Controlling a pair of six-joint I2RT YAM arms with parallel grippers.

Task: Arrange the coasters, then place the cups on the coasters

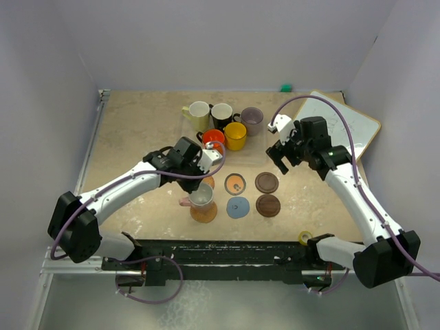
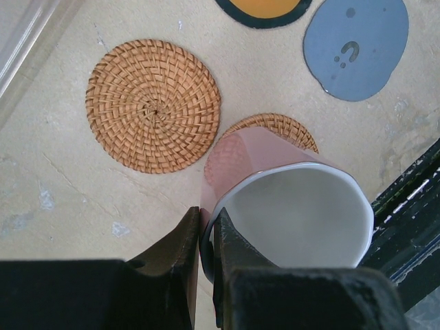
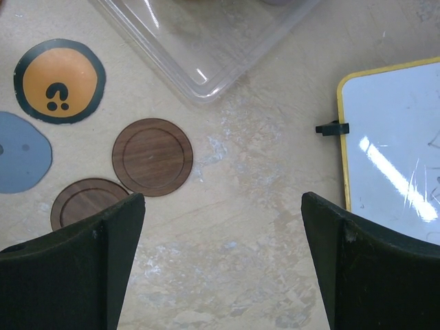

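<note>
Item: pink ceramic mug with white inside [image 2: 242, 162], rim pinched tight by left gripper [image 2: 206, 221], hung over woven orange-brown rattan coaster [image 2: 273, 126] (mostly hidden beneath); placement lay straight down; right gripper [image 3: 221, 201] spread wide, empty.

whiteboard [image 1: 362, 124]: far right, tilted | tape roll [image 1: 304, 238]: near edge | green item [image 1: 285, 87]: back edge

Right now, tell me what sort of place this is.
Probably a robot test cell, not a kitchen: plain pale walls box in a beige stone-look tabletop, two white robot arms are bolted at its near edge, and a yellow-framed whiteboard rests on it.
</note>
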